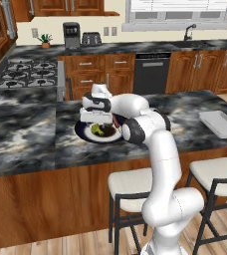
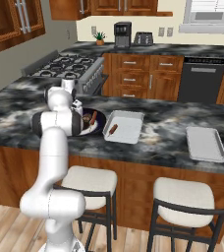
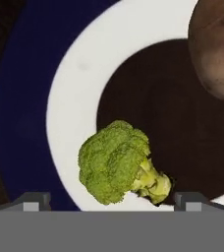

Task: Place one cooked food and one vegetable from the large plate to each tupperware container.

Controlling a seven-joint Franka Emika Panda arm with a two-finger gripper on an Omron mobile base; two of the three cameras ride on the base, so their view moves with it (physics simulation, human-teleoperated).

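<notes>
I have the gripper [image 3: 111, 201] hanging over the large plate [image 3: 67, 103], jaws spread wide and gripping nothing. In the hand view, the two fingertips [image 3: 31, 200] stand far apart at the bottom edge, and a green broccoli floret [image 3: 120, 169] lies between them on the plate, its head over the white ring and its pale stalk pointing toward the dark centre. A rounded brown piece of food [image 3: 216, 47] sits on the far side of the plate's centre from the broccoli.

From the left base view, I see the plate [image 1: 84, 133] on the dark marbled island counter [image 1: 26, 134], partly hidden under the arm's wrist. From the right base view, the first tupperware container [image 2: 126, 127] lies just beside the plate [image 2: 97, 118], on the side away from the arm, and holds a small reddish-brown sausage-like piece [image 2: 112, 130]. The second tupperware container [image 2: 205, 143] sits well apart from the plate, farther along the same counter beyond the first; I cannot make out anything in it. Another brown stick-shaped piece [image 2: 93, 118] lies on the plate itself.
</notes>
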